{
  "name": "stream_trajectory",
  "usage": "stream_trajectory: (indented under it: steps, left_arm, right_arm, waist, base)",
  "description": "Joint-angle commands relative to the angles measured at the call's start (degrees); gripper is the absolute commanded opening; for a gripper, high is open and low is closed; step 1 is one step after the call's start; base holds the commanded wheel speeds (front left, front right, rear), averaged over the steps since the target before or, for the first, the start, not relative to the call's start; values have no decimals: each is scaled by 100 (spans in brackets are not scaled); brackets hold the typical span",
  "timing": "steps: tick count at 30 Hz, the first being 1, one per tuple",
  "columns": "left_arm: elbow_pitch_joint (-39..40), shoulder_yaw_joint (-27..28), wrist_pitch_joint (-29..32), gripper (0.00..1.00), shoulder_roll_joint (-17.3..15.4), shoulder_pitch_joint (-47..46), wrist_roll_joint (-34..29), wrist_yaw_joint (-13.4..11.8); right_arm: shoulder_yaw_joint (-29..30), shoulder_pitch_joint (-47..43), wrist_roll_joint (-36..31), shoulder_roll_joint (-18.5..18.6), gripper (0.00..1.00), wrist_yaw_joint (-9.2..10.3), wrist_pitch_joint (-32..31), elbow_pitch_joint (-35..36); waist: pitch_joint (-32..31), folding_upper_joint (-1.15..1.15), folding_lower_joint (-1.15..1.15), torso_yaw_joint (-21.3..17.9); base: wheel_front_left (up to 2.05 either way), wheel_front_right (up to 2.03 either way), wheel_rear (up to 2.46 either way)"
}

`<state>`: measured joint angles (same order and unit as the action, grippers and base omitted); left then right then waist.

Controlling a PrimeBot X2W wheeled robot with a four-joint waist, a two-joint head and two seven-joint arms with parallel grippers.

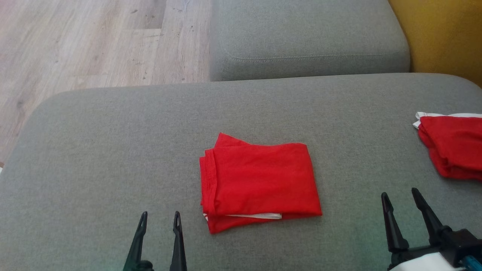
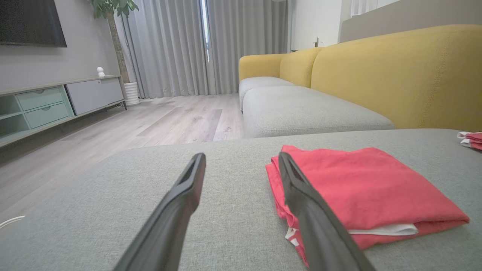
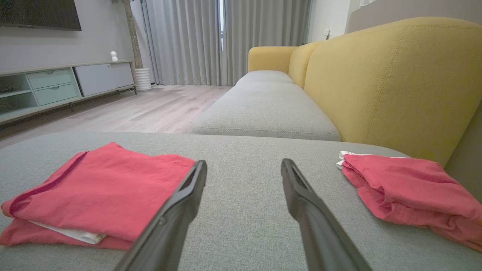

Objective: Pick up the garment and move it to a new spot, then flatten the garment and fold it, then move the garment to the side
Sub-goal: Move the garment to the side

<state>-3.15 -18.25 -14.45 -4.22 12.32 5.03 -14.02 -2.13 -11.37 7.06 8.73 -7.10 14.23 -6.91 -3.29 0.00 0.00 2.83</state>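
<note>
Garment [image 1: 260, 182] check, me first: it lies folded, a red rectangle in the middle of the cushion [image 1: 94, 150], with a white layer [image 1: 260, 216] peeking out at its near edge. By my read, only the move to the side is left
R: what worries you
Me: the stack is loose, several layers and nothing pinning them. If I pinch only the top layer or one corner, the rest will likely slide out and the fold opens. The left side shows the stacked fold edges, so a finger could slip between layers instead of under all of them
R: anything else
Me: a second red pile [image 1: 452, 150] sits at the cushion's right end. If I drop mine on it or drag across it, I mess up both. Going left, the risk is the cushion edge and the floor [image 1: 75, 45]
R: arm pose
Me: left gripper [image 1: 160, 213] is low at the near edge, just near-left of the garment and apart from it, fingers pointing away across the cushion. Right gripper [image 1: 399, 192] is well off to the right on the near side, roughly between the two red pieces, tilted slightly left. Both jaws are spread wide, nothing in either
R: contact in the left wrist view?
Me: one finger overlaps the garment's edge there, but the head view shows a gap, so I call it no touch
</note>
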Motion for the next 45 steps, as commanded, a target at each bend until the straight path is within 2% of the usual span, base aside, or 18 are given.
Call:
stream_trajectory:
  steps: [1,19,25,31,36,40,42,43,44,45]
  left_arm:
    - [195,225,-55,100,84,-182,-37,33]
    - [126,180,-55,100,115,-272,-104,68]
    - [96,97,-55,100,120,-360,-166,83]
    - [24,-62,-55,100,125,-571,-220,94]
    - [-27,-211,-55,100,129,-738,-231,68]
    - [-73,-335,-55,100,131,-838,-230,63]
    - [-85,-357,-55,100,132,-855,-225,61]
    - [-97,-375,-55,100,132,-869,-221,57]
    - [-108,-390,-55,100,132,-882,-219,52]
    - [-117,-402,-55,100,132,-893,-215,44]
  right_arm:
    - [-108,177,-36,72,100,-39,76,192]
    - [-114,163,-101,100,100,-39,76,91]
    - [-361,393,182,165,100,-39,76,-297]
    - [-915,1199,1026,224,100,-39,-120,-1244]
    - [-1300,1963,2262,139,100,-39,-718,-1919]
    - [-1594,2365,3346,131,100,-39,-1455,-2378]
    - [-1685,2434,3579,144,99,-39,-1604,-2440]
    - [-1771,2488,3795,160,56,-39,-1718,-2488]
    - [-1857,2527,4007,171,18,-39,-1805,-2508]
    - [-1939,2552,4214,186,0,-39,-1871,-2503]
  waist:
    - [2,0,0,1]
    - [143,0,0,134]
    - [366,0,0,253]
    - [671,0,0,370]
    - [828,0,0,499]
    - [886,0,0,628]
    - [895,0,0,655]
    - [902,0,0,675]
    - [908,0,0,691]
    - [914,0,0,702]
  base:
    - [0,0,0]
    - [0,0,0]
    - [0,0,0]
    - [0,0,0]
    - [0,0,0]
    - [0,0,0]
    - [0,0,0]
    - [0,0,0]
    - [0,0,0]
    - [0,0,0]
